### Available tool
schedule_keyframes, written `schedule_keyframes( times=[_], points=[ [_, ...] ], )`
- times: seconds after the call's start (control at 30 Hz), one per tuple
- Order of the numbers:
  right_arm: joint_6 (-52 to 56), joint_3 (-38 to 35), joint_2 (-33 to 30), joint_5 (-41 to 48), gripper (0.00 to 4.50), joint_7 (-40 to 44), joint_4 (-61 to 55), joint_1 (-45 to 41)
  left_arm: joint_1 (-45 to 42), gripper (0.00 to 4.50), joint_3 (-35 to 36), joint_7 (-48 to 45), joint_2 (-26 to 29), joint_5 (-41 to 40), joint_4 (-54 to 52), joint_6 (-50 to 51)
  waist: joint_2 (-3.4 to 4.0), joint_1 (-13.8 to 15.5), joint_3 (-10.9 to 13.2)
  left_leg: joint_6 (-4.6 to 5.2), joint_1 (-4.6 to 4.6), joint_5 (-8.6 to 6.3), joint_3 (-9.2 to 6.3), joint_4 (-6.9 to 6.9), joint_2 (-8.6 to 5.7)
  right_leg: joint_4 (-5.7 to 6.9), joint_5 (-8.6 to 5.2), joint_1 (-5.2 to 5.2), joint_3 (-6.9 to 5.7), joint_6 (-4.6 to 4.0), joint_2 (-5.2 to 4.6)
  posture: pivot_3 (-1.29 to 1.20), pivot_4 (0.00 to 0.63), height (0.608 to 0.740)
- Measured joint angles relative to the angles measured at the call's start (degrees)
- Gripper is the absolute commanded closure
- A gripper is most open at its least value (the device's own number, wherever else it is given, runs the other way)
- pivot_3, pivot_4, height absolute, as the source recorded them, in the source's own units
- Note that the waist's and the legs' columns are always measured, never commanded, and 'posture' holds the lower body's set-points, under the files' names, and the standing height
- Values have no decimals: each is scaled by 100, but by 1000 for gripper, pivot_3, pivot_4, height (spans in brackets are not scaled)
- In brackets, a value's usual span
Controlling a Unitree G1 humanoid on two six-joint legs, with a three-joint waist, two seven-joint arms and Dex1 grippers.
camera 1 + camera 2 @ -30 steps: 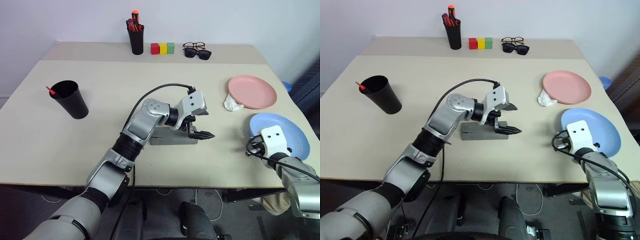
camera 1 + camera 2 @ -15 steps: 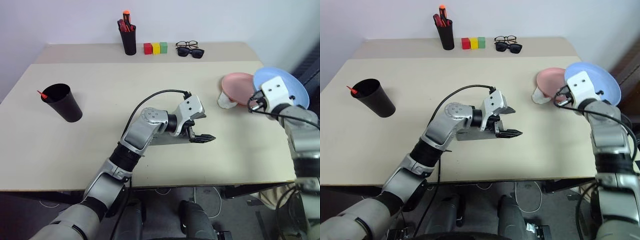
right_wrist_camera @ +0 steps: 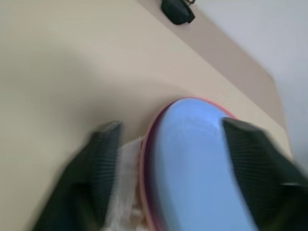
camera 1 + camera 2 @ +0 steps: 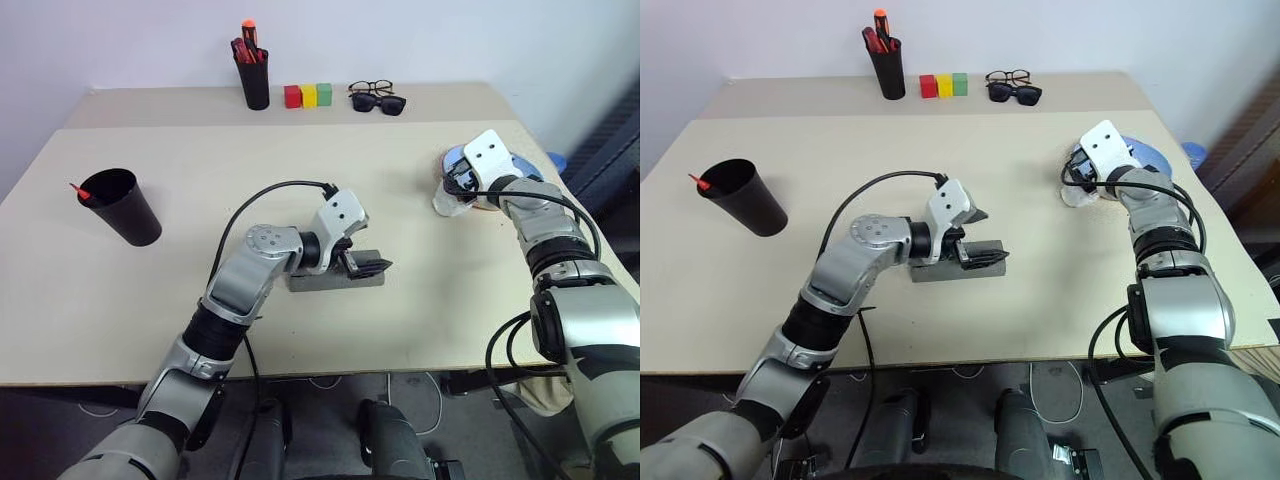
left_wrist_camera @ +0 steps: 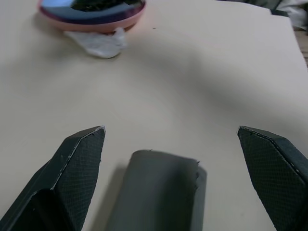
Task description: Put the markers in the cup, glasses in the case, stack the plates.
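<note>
At the table's [image 4: 120, 300] two o'clock edge, the blue plate [image 3: 202, 163] sits on the pink plate [image 3: 147, 149], between the spread fingers of the right claw [image 3: 168, 144]; at centre, the left claw [image 5: 173, 144] gapes wide, the grey case [image 5: 159, 192] between its fingers, untouched.

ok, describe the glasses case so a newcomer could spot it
Start at the tan table and look near its middle, toward the front edge. The case lies flat there, between the left pincer's open fingers. It's the one grey oblong box.
</note>
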Motion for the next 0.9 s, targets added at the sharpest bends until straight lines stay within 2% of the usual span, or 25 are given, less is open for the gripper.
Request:
schedule_keyframes(
  times=[0.13, 0.33, 0.5, 0.77, 0.83, 0.9],
  points=[
    [74, -444, 127, 537, 1032, 544, -133, 48, 109, 0, 78, 169, 92, -111, -102, 26, 0, -23, 0, 0, 4, 0, -1, -2, 1, 4, 2, 0, 0, 3, 1, 0, 150, 740],
    [443, -662, 253, 957, 1032, 1049, -831, 827, 201, 0, 375, 250, 179, -398, -238, 42, 1, -9, -1, -1, 3, 0, -1, 2, 0, 7, 2, 1, 0, 4, 1, 0, 150, 740],
    [682, -721, 292, 1075, 1032, 960, -1107, 1495, 309, 0, 486, 247, 314, -623, -257, -11, 1, -15, -1, -2, 3, 1, -1, 2, 0, 7, 3, 2, 0, 4, 1, 0, 150, 740],
    [671, -749, 361, 1031, 1032, 525, -752, 1391, 310, 0, 502, 300, 367, -775, -293, -59, 2, -33, 0, -4, 7, 2, -1, 1, 1, 9, 3, 2, 1, 5, 2, 0, 150, 740],
    [643, -748, 393, 990, 1546, 430, -612, 1329, 312, 0, 503, 318, 377, -815, -319, -59, 2, -32, 0, -4, 7, 3, -1, 1, 1, 9, 3, 2, 1, 5, 2, 0, 150, 740],
    [627, -749, 433, 973, 2398, 322, -459, 1233, 319, 0, 505, 358, 408, -844, -402, -59, 2, -33, 0, -4, 6, 3, -1, 1, 1, 8, 3, 2, 1, 5, 2, 0, 150, 740]
  ],
)
